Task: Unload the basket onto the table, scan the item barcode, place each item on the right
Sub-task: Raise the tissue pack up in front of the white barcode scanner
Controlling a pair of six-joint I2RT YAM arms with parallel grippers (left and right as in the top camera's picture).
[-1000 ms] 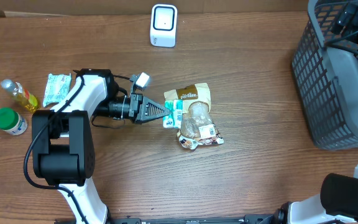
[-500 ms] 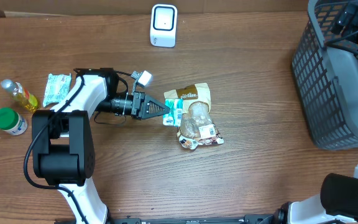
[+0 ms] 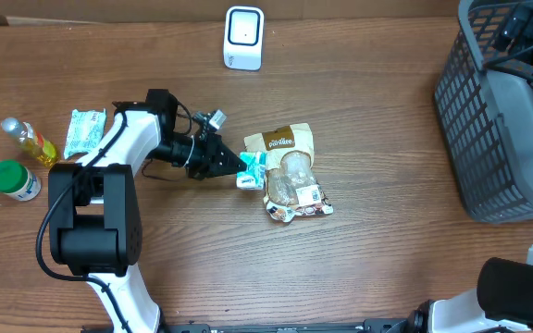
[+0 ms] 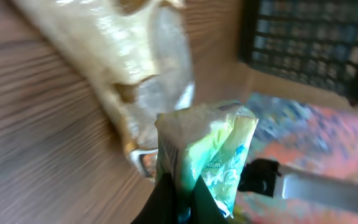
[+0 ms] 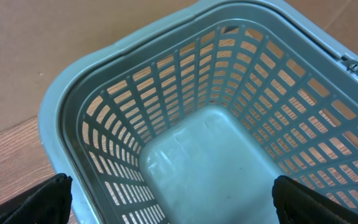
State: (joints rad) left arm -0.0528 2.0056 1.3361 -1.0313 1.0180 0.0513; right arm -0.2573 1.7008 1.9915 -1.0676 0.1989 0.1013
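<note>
I see the item, a small green-and-white packet, just left of the middle of the desk. The left gripper has its jaws closed on the packet's left end. From overhead I cannot tell whether the packet rests on the wood or hangs just above it. In the left wrist view the packet rises from the gripper's fingertips. It is glossy and crumpled, its top edge is creased, and its lettering is too blurred for me to read. The scanner, a white rounded box with a dark-framed window, stands at the far edge of the desk. It is almost straight beyond the packet and well apart from it.
</note>
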